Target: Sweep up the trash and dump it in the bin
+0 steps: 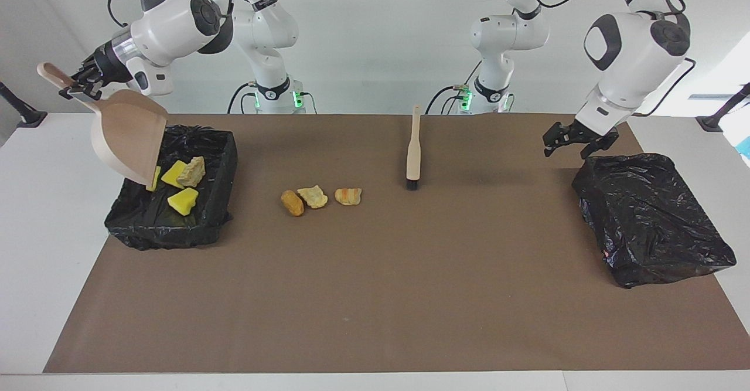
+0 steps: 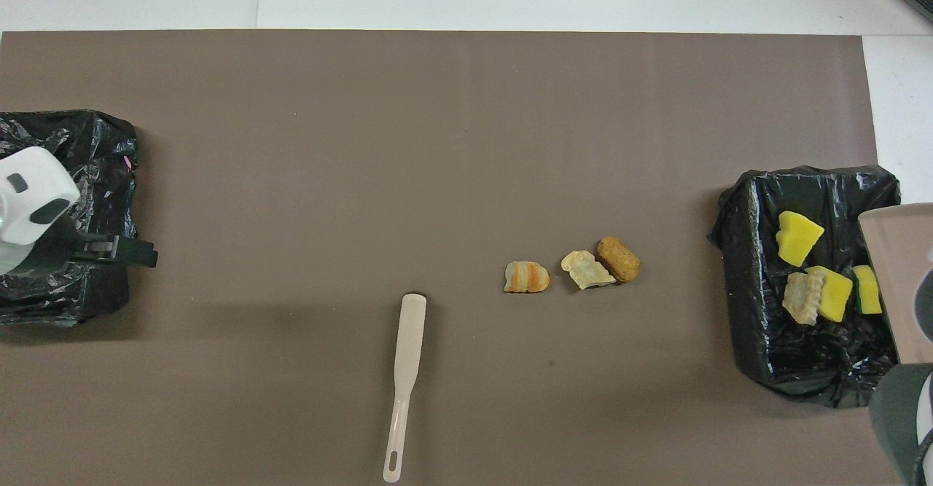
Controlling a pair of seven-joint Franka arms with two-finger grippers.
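Note:
My right gripper [image 1: 79, 85] is shut on the handle of the beige dustpan [image 1: 129, 139], held tilted steeply with its lip over the black-lined bin [image 1: 225, 145] at the right arm's end. In the bin lie yellow chunks [image 1: 183, 200] and a tan piece [image 1: 193, 171]; one yellow chunk [image 1: 154, 178] sits at the pan's lip. Three trash pieces lie on the mat: brown [image 1: 292, 202], tan [image 1: 313, 196], orange-striped [image 1: 348, 196]. The brush [image 1: 413, 145] lies alone on the mat. My left gripper [image 1: 577, 139] is open and empty, in the air by the other black-lined bin [image 1: 650, 215].
The brown mat [image 1: 410, 297] covers most of the table. In the overhead view the brush [image 2: 408, 369] lies near the robots' edge, the three pieces [image 2: 585, 269] beside it toward the right arm's end. The second bin [image 2: 65, 158] holds no trash that I can see.

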